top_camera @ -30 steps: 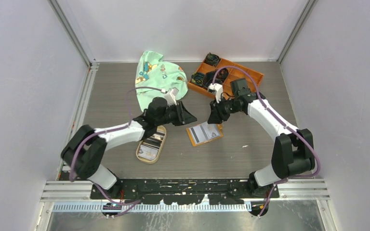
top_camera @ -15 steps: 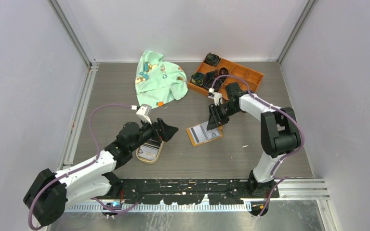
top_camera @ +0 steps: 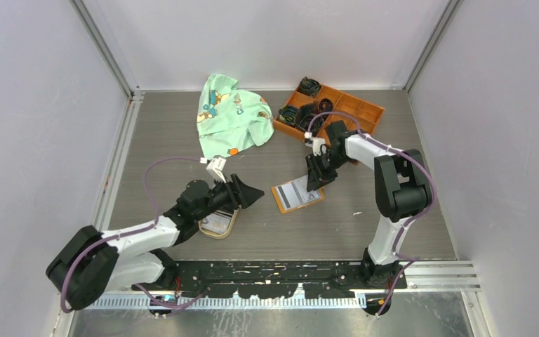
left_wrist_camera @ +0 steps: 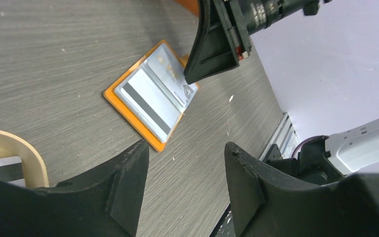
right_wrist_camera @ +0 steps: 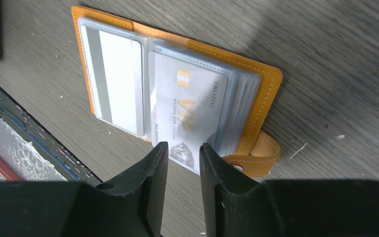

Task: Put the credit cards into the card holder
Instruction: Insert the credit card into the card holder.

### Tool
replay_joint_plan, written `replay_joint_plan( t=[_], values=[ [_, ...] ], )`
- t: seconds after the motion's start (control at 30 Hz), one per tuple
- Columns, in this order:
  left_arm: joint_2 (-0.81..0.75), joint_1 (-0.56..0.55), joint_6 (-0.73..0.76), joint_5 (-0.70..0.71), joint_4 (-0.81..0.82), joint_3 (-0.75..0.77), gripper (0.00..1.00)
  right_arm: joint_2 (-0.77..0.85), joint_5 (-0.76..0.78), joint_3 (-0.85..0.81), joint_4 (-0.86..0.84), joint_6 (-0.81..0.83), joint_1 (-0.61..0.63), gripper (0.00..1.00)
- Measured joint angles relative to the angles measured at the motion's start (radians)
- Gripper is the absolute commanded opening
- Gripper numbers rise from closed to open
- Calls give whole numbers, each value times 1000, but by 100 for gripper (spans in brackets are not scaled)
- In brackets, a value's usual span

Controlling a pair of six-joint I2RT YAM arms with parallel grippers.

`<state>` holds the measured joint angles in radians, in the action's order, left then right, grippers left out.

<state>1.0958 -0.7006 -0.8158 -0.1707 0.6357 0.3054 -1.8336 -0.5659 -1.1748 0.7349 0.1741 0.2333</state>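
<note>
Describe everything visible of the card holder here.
The card holder is a small orange, leather-looking wallet with stitched edges, lying open and flat on the grey wood-grain table. Its clear sleeves hold a white card with a dark stripe and a silver VIP card. A snap strap sticks out at one end, where the right gripper sits just over it; contact cannot be told.

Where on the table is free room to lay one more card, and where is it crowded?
Free: bare table between the green cloth and the left wall; the strip from the card holder to the arm bases. Crowded: tan dish to holder, where the left gripper and right gripper hang.
</note>
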Motion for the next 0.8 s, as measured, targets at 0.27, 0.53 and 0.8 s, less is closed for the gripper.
replay_joint_plan(
  t=[0.27, 0.53, 0.8],
  values=[
    [205, -47, -40, -50, 53, 82, 49, -10, 42, -23, 16, 5, 0, 38],
    [356, -98, -40, -54, 79, 172, 35, -26, 48, -43, 39, 6, 0, 39],
    [536, -106, -46, -66, 80, 280, 23, -48, 38, -66, 65, 7, 0, 40]
  ],
)
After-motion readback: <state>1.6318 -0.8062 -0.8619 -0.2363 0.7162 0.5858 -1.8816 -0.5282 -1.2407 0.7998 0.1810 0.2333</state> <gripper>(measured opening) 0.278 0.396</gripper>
